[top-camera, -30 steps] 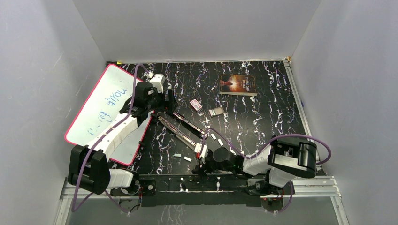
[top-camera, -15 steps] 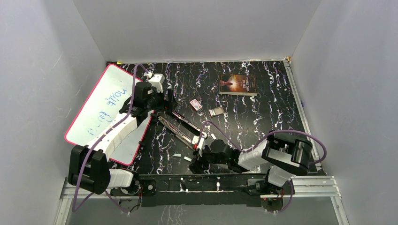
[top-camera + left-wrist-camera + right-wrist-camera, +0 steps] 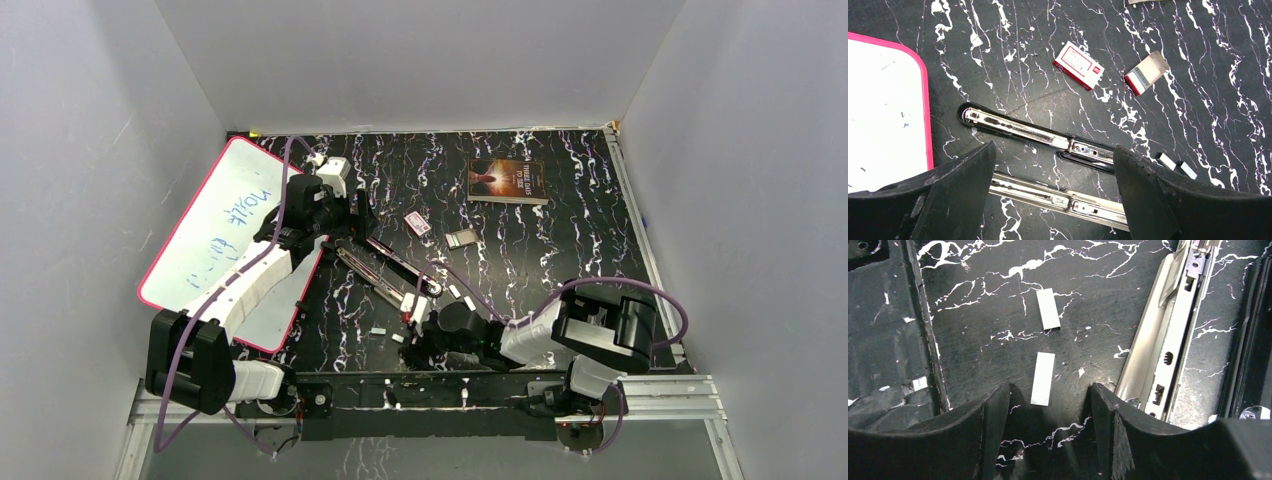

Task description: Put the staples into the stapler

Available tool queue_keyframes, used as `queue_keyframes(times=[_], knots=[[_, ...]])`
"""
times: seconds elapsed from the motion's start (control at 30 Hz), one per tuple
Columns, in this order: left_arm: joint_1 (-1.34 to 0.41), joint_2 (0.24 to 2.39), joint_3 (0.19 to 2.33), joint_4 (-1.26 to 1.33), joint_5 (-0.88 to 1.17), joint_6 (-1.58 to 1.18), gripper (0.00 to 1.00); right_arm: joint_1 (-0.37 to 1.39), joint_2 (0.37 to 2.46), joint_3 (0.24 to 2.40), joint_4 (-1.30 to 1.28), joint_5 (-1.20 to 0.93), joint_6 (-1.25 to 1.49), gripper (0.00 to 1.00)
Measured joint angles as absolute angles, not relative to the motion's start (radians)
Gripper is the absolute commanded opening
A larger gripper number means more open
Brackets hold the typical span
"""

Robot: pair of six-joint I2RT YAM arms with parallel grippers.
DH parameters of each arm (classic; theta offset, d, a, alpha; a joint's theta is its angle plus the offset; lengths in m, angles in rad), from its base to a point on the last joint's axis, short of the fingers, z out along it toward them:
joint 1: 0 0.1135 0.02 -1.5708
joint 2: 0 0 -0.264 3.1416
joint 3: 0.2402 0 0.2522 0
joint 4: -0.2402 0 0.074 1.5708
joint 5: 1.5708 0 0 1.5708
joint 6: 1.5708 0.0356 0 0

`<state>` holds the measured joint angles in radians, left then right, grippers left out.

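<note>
A: Left gripper [image 3: 1054, 167]?
B: Released, jaws spread wide, nothing grasped. It hangs over two staplers [image 3: 1038, 135], which lie opened out flat on the black marbled table [image 3: 560, 250]. In the wrist view the black one is toward 12 o'clock and the beige one toward 6, running under both fingers. Whether it touches them, cannot tell.
A: Right gripper [image 3: 1049, 390]?
B: Also released, fingers apart, low over the table. One strip of the staples [image 3: 1043, 371] lies flat with its near end in the gap between the fingertips, bare table on both sides. Not gripped.
A: Other strips?
B: A second strip [image 3: 1048, 309] lies just past it toward 12 o'clock, apart from the first. The beige stapler passes at 2 o'clock in that view, clear of both. Two more strips [image 3: 1165, 161] show at 4 o'clock in the left wrist view, near the black stapler's end. All lie on the table.
A: Rest, top view?
B: Pink-rimmed whiteboard [image 3: 215, 220] at 9 o'clock, with the left arm over it. Book [image 3: 507, 181] at 1 o'clock. Near centre, a red-and-white staple box [image 3: 417, 224] with a grey inner tray [image 3: 460, 238] beside it, both at 1 o'clock of the staplers.
</note>
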<state>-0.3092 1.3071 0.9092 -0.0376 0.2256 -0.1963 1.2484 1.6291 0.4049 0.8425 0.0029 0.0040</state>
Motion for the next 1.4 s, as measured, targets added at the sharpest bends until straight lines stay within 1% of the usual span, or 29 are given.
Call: queue_keyframes(times=[0.17,0.4,0.8,1.13,1.4], knots=[[-0.309,1.307,0.909,-0.038,0.226,-0.199,0.86,1.268,1.63,0.405,0.841,0.051,-0.007,0.58],[-0.307,1.307,0.909,-0.038,0.228,-0.2,0.86,1.3,1.63,0.405,0.84,0.094,-0.003,0.51],[-0.303,1.307,0.909,-0.038,0.23,-0.202,0.86,1.33,1.63,0.408,0.836,0.128,0.002,0.36],[-0.302,1.307,0.909,-0.038,0.233,-0.202,0.86,1.335,1.632,0.41,0.833,0.12,0.004,0.28],[-0.297,1.307,0.909,-0.038,0.233,-0.202,0.86,1.336,1.636,0.416,0.833,0.125,0.004,0.13]])
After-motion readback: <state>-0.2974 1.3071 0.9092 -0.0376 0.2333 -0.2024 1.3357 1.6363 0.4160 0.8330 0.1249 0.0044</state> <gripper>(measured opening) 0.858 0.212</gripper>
